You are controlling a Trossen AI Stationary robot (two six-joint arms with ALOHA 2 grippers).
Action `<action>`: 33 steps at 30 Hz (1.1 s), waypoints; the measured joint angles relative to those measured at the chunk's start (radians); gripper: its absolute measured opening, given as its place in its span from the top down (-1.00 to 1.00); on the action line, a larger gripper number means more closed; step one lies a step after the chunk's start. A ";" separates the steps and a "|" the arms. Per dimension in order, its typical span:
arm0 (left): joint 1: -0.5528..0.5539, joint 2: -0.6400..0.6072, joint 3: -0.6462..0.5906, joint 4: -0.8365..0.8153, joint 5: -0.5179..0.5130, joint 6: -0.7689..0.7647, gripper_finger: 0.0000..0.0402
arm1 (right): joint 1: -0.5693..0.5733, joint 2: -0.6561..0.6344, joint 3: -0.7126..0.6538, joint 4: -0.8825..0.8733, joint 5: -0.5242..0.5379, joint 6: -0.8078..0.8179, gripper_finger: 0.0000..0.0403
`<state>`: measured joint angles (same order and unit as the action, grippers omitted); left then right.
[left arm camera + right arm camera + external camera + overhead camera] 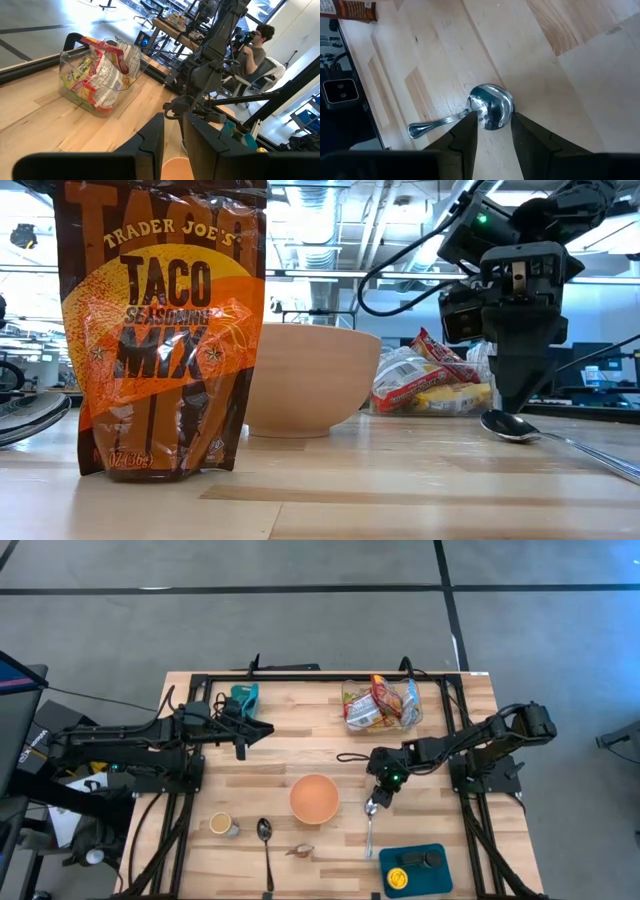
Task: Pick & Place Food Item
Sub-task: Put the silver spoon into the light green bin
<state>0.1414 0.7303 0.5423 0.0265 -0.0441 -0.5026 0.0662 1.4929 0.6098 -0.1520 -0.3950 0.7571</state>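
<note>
The wooden table [300, 755] spreads under both my arms. At its far edge stands the clear bin [345, 692], stuffed with crumpled food packets [378, 703]; it sits beyond my right hand, apart from it.

The tan bowl [314, 798] rests mid-table, just beside my right gripper [495, 119] and between it and the taco seasoning pouch [160, 330]. That pouch stands upright near the front edge, well apart from both my hands.

My right gripper points down over the rounded end of a spoon [492, 106] that lies flat on the wood. My fingers [465, 135] are parted by a narrow gap and grasp nothing, and I cannot tell whether they touch the spoon.

My left gripper [173, 120] hangs over the far left part of the table, well away from the food. Its fingers are slightly apart and empty, aimed across toward the bin.
</note>
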 joint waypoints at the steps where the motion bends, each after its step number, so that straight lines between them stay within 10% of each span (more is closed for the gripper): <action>1: 0.000 0.000 0.000 0.000 0.000 0.000 0.67 | 0.000 0.000 0.000 0.000 0.000 0.003 0.44; 33: 0.000 0.000 0.000 0.000 0.000 0.000 0.67 | 0.006 0.000 0.000 0.003 0.004 -0.035 0.44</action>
<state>0.1417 0.7303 0.5426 0.0266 -0.0441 -0.5022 0.0727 1.4929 0.6098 -0.1490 -0.3912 0.7217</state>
